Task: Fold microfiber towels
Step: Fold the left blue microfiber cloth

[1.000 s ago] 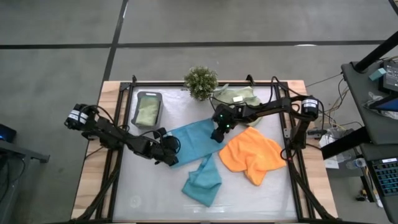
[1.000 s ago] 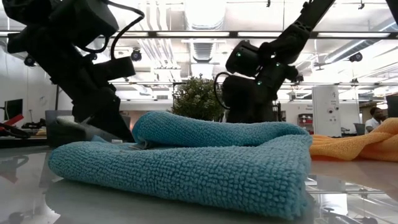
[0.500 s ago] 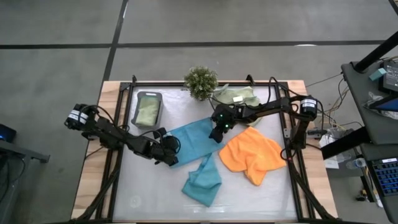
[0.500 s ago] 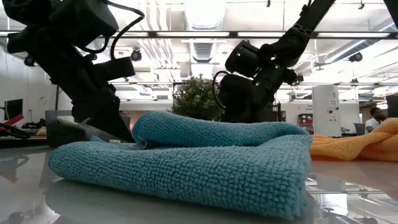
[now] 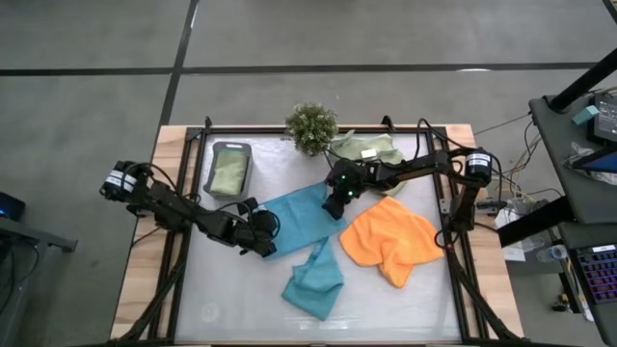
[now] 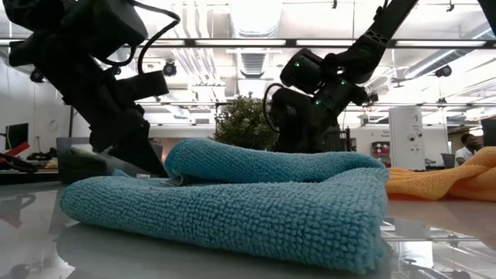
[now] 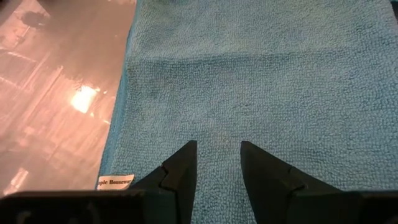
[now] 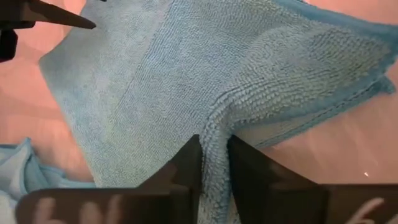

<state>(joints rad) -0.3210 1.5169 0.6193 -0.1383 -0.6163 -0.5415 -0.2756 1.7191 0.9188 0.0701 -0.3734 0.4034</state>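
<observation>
Nearest the table's 6 o'clock edge lies a crumpled teal-blue microfiber towel (image 5: 313, 281), bunched into a loose heap on the pale glossy tabletop (image 5: 231, 289). At about 4 o'clock from the table's middle a bright orange microfiber towel (image 5: 392, 240) lies loosely spread with a rumpled lower corner, just beside the crumpled one.

At the middle lies a 2nd teal-blue towel, flat and partly doubled over (image 5: 301, 218). The left gripper (image 5: 262, 242) sits low at this flat towel's 8 o'clock corner; in the left wrist view its 2 dark fingers (image 7: 180, 171) stand slightly apart over the cloth, next to a small white tag (image 7: 115, 182) at the towel's hem, and whether they touch the cloth cannot be told. The right gripper (image 5: 334, 206) is at the same towel's 3 o'clock edge; in the right wrist view its fingers (image 8: 184, 168) are pressed close together, pinching a raised ridge of the blue cloth.

Farther back, at 10 o'clock, a dark grey rectangular tray (image 5: 230, 169) holds a folded pale sage-green towel (image 5: 229, 173). At 12 o'clock stands a small bushy green plant (image 5: 311, 126), and just beside it, toward 1 o'clock, lies another pale sage-green towel (image 5: 366, 149), rumpled, with a small white tag.
</observation>
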